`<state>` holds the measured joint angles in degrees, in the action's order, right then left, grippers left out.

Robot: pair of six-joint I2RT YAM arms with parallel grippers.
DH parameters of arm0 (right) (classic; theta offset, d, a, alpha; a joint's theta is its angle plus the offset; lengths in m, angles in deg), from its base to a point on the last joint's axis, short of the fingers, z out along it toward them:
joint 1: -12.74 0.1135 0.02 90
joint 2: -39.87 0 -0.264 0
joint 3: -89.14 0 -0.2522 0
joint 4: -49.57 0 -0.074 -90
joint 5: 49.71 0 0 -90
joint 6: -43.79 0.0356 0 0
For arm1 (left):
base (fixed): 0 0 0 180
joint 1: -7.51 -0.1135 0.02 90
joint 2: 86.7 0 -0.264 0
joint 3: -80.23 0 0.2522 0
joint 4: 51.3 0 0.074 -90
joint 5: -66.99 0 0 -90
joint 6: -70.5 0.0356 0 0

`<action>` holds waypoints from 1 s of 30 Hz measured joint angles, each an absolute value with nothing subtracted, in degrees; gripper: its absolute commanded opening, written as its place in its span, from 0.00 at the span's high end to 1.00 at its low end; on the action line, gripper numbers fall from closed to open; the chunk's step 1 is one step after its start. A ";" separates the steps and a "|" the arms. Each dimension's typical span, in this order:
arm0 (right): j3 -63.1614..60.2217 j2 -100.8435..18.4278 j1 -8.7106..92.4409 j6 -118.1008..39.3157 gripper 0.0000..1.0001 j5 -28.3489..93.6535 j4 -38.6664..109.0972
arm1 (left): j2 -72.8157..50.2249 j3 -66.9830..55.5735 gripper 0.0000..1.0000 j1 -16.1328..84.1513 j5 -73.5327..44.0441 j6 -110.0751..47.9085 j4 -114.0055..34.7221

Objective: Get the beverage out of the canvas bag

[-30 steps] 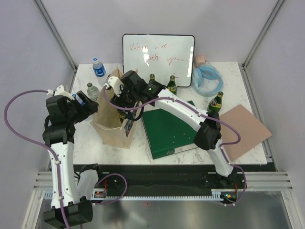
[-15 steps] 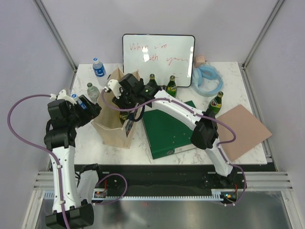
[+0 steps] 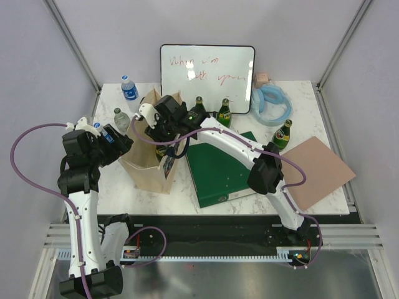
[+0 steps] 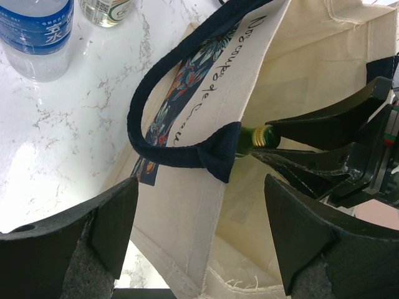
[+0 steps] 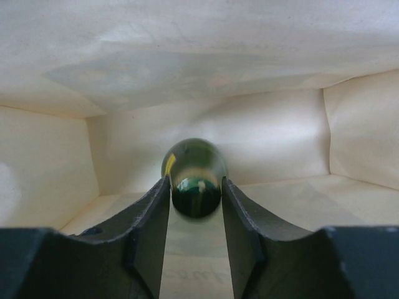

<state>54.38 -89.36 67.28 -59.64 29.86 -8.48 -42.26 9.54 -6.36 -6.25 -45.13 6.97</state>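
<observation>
Standing upright inside the beige canvas bag (image 3: 146, 168), the green glass bottle (image 5: 194, 159) has the right hand's fingers around its neck from above, not yet closed on it.

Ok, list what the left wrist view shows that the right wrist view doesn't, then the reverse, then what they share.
Only the left wrist view: the canvas bag from above and outside, its dark handle, its print, a water bottle on the marble table, and the open left gripper. Only the right wrist view: the bag's bare floor and walls, seen from inside. Both: the green bottle inside the bag, its neck between the right gripper's fingers.
</observation>
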 measured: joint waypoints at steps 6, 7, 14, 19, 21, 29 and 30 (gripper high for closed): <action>54.62 -90.06 67.28 -59.88 0.57 29.62 -8.02 | -42.26 9.54 0.12 -6.36 -6.01 -45.11 6.97; 54.62 -90.14 67.28 -59.94 0.68 29.62 -7.94 | -42.26 9.54 0.12 -6.36 -5.97 -45.13 7.00; 55.05 -90.36 67.26 -60.58 1.00 29.14 -8.33 | -42.26 9.54 0.12 -6.36 -5.90 -45.13 7.02; 56.50 -90.49 67.00 -61.50 1.00 27.80 -10.14 | -42.23 9.54 0.12 -6.36 -4.70 -45.11 7.10; 57.20 -90.49 66.80 -61.58 1.00 26.95 -10.38 | -42.23 9.54 0.12 -6.36 -3.87 -45.09 7.17; 57.96 -89.25 64.44 -60.62 1.00 22.88 -7.59 | -41.38 11.61 0.13 -6.36 -0.31 -45.04 7.24; 57.96 -88.68 64.05 -60.27 1.00 22.51 -7.19 | -41.32 12.05 0.13 -6.36 -0.26 -45.04 7.39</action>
<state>57.96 -88.68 64.05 -60.27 22.51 -7.19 -41.32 12.05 -6.36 -0.26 -45.04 7.39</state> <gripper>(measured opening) 0.361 0.871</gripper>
